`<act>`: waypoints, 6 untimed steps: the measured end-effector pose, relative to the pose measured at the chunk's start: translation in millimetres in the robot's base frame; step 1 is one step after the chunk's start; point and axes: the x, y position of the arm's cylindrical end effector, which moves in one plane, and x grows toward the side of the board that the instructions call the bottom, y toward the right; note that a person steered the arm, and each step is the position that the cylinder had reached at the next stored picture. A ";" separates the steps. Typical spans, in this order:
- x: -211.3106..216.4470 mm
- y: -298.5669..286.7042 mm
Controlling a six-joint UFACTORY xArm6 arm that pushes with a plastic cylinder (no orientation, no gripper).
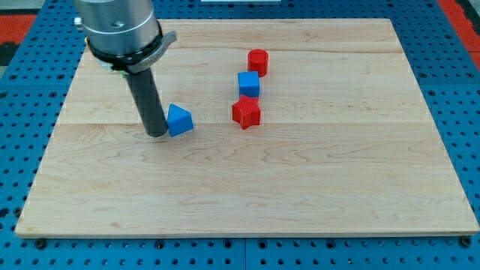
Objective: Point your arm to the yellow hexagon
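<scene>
No yellow hexagon shows in the camera view. My tip (157, 133) rests on the wooden board (247, 187) at the view's left, touching or almost touching the left side of a blue triangle block (179, 120). Toward the view's middle top, three blocks stand in a near-vertical line: a red cylinder (258, 61) at the top, a blue cube (249, 83) below it, and a red star-shaped block (246, 112) at the bottom. The arm's body hides part of the board's top left corner.
The board lies on a blue perforated table (457, 90) that surrounds it on all sides. Red surface (465, 9) shows at the view's top right corner.
</scene>
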 end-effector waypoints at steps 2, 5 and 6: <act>-53.2 -36.2; -201.0 21.2; -263.8 -22.0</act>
